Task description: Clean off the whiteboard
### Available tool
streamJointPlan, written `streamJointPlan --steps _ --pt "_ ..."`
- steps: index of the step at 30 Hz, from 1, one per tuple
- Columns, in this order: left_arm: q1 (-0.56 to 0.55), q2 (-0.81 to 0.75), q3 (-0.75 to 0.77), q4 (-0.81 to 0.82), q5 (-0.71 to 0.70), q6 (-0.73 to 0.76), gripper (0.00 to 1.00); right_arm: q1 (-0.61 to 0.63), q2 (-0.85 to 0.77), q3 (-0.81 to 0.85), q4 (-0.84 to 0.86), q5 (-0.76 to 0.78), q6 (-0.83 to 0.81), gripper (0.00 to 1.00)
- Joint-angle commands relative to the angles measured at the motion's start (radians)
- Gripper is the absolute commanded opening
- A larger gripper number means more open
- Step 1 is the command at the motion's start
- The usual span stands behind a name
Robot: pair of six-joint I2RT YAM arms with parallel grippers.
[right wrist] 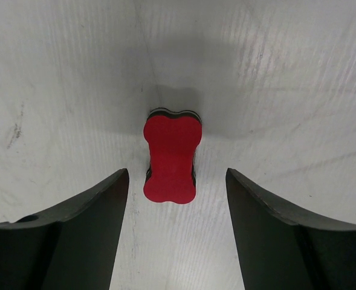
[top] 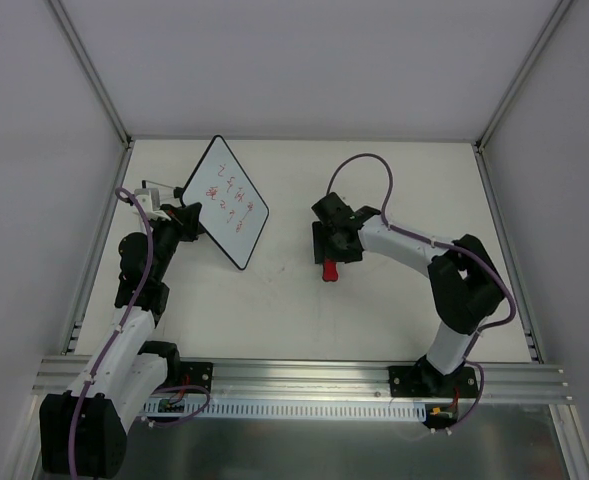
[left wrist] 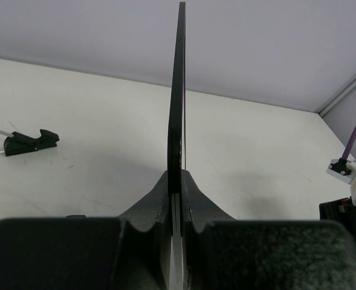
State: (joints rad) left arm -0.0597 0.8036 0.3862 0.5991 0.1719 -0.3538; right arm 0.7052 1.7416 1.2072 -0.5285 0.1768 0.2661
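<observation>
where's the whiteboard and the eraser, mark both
whiteboard (top: 228, 202), top view, middle of its white face
eraser (right wrist: 170, 158), right wrist view, middle of its red top

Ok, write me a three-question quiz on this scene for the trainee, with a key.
1. True or false: the left gripper is shut on the edge of the whiteboard.
2. Relative to the right gripper, where is the red eraser? A) clamped between its fingers; B) lying on the table between its open fingers, untouched; C) far off to one side, out of its camera's view.
3. Fill in: the writing on the whiteboard is ___ in colour.
Key: 1 true; 2 B; 3 red.
</observation>
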Motion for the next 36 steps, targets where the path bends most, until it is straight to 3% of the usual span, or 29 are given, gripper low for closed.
streamJointPlan --steps 1,9,21,24,31,36 --pt "-0.005 0.005 0.025 -0.027 -0.031 0.079 0.00 0.014 0.032 0.040 -0.034 0.044 0.038 0.68" --pt "-0.005 0.006 0.020 -0.030 -0.037 0.082 0.00 0.020 0.088 0.069 -0.034 0.046 0.053 0.53" --pt "-0.005 0.002 0.017 -0.032 -0.038 0.082 0.00 0.022 0.130 0.081 -0.033 0.039 0.076 0.45" --pt "-0.005 0.003 0.017 -0.033 -0.037 0.081 0.00 0.022 0.127 0.074 -0.033 0.036 0.079 0.39" --pt "-0.005 0.005 0.016 -0.033 -0.035 0.075 0.00 0.020 0.093 0.087 -0.031 0.023 0.079 0.02" --pt "-0.005 0.005 0.019 -0.032 -0.032 0.072 0.00 0.020 0.038 0.187 0.037 -0.016 0.051 0.00"
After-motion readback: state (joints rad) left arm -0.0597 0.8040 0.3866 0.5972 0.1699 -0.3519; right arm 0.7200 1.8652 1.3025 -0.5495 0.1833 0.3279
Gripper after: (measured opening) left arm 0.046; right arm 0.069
